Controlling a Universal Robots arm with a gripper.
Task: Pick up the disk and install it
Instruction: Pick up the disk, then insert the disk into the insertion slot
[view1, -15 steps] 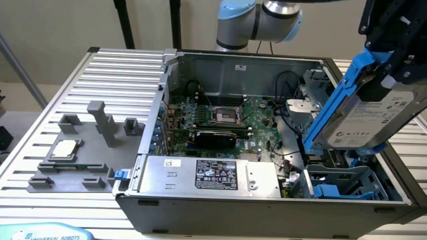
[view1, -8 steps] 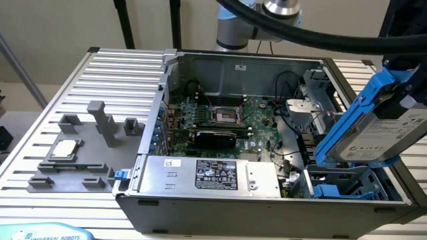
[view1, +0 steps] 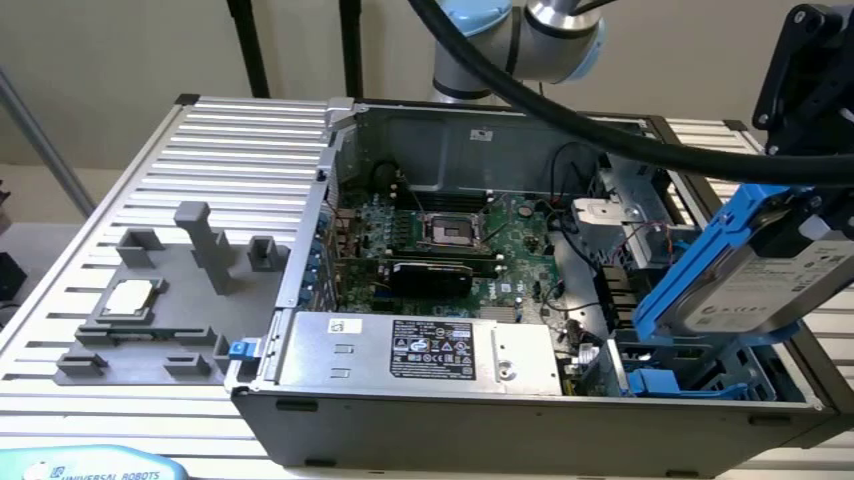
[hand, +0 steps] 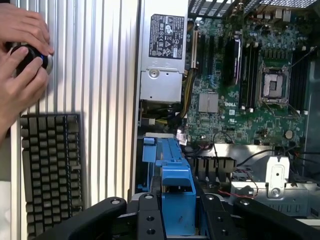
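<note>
- Clamping the gripper onto the disk, with black fingers pressing on its blue rail from both sides (no gap showing between finger and plastic).
- Holding the disk tilted in the air at the exterior view's right, label side out, close above the blue drive bay in the corner of the open computer case; not yet seated, and not possible to tell whether its lower end is touching the bay.
- Judging the handling: probably dealing with a dense, stiff metal body, heavy for its size and sensitive to knocks; favouring a hold across the plastic rails over the smooth labelled face, while allowing for slight flex in that plastic.
- Looking deeper into the case: finding the silver power supply with its black label, then the green motherboard beyond it.
- Finding, further off on the ribbed table, a grey fixture carrying the small CPU chip.
- Noting, beside the case in the wrist view, a keyboard and a person's hands wrapping around a dark round object.
</note>
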